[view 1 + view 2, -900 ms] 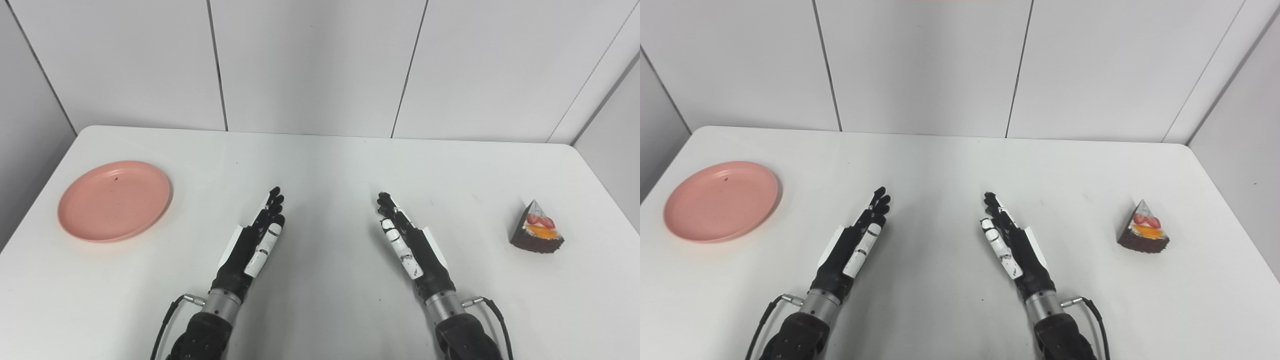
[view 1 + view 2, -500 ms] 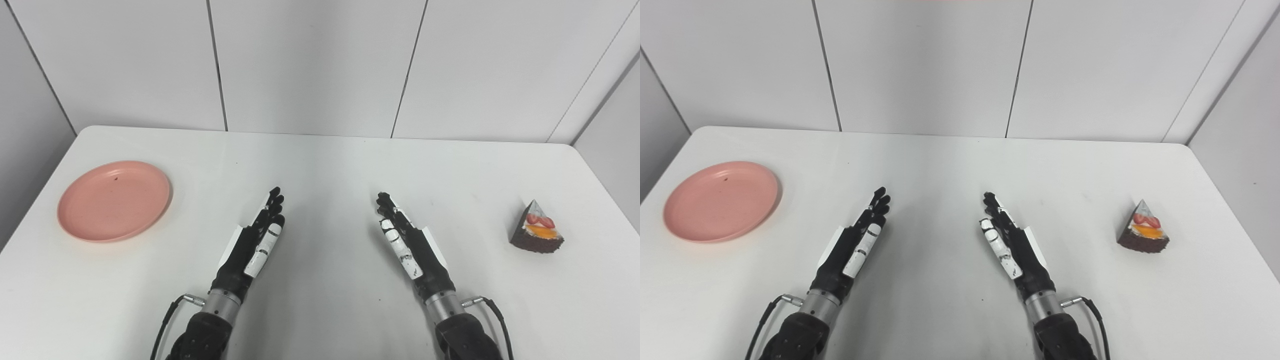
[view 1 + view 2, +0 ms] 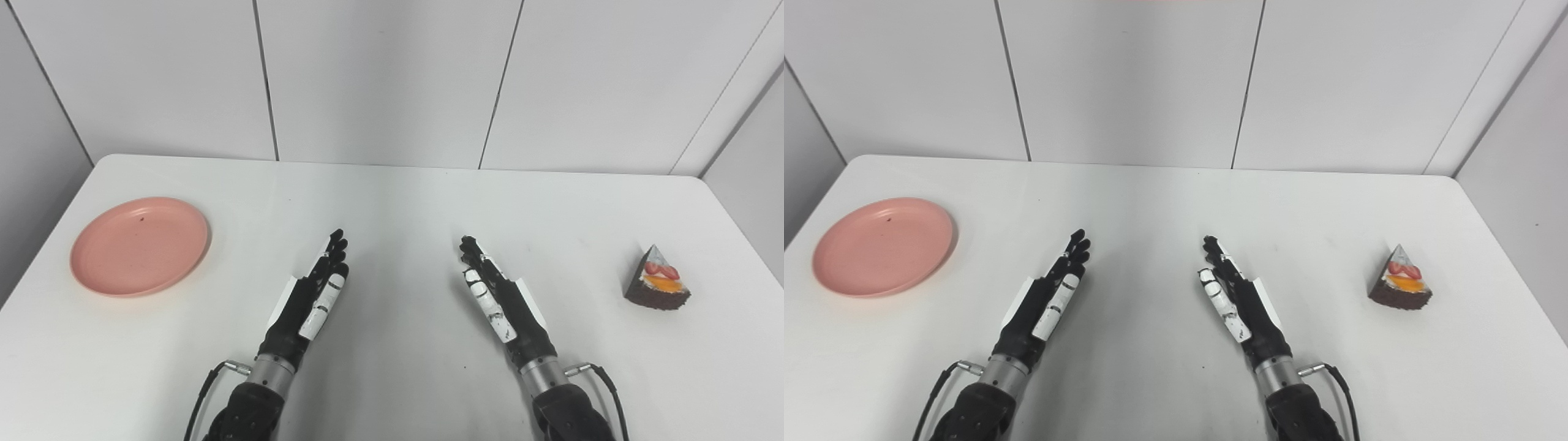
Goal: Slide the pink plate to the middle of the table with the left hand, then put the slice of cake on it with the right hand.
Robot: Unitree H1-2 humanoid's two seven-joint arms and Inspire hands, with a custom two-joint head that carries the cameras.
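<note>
A round pink plate (image 3: 139,245) lies flat at the left side of the white table (image 3: 398,202); it also shows in the right eye view (image 3: 883,245). A slice of chocolate cake (image 3: 658,280) with strawberry and orange on top stands at the right side, also in the right eye view (image 3: 1400,281). My left hand (image 3: 311,294) is open and empty, fingers straight, over the table's middle front, well right of the plate. My right hand (image 3: 499,293) is open and empty, fingers straight, well left of the cake.
White wall panels (image 3: 380,79) rise behind the table's far edge. Grey walls close in at both sides. A cable (image 3: 603,380) hangs from my right wrist and another (image 3: 205,386) from my left wrist.
My right hand has not moved. The left hand, the plate and the cake have not moved.
</note>
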